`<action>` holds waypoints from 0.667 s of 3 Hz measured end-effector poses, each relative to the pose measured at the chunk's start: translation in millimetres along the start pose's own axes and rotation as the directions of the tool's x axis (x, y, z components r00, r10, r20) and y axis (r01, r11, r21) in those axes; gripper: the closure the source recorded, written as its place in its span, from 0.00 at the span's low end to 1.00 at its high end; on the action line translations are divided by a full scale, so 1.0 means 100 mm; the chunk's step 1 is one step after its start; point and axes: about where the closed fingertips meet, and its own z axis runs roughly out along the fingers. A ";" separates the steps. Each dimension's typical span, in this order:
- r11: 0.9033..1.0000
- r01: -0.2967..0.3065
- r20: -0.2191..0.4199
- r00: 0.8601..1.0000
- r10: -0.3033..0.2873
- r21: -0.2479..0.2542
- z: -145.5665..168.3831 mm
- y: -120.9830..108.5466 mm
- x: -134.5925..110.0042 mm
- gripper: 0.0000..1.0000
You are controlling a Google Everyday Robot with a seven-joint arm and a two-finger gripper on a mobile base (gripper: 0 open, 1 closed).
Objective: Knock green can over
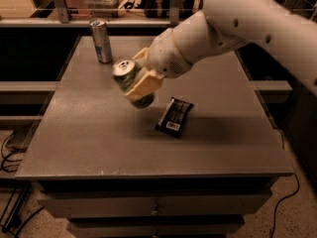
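Note:
The green can (130, 81) has a silver top with a pull tab. It is tilted with its top leaning toward the left, and it seems lifted off the grey table (99, 138). My gripper (141, 81) is shut on the green can, its cream fingers (144, 86) clamped across the can's side. The white arm reaches in from the upper right.
A slimmer silver-and-blue can (101, 41) stands upright at the table's back left. A dark snack packet (174, 116) lies flat just right of the green can. Shelves and clutter stand behind the table. Cables lie on the floor at left.

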 end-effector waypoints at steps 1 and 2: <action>1.000 0.029 -0.201 0.979 -0.026 0.009 -0.28 -0.20 0.28 1.00; 0.997 0.073 -0.396 0.915 -0.083 -0.039 -0.29 -0.27 0.47 0.82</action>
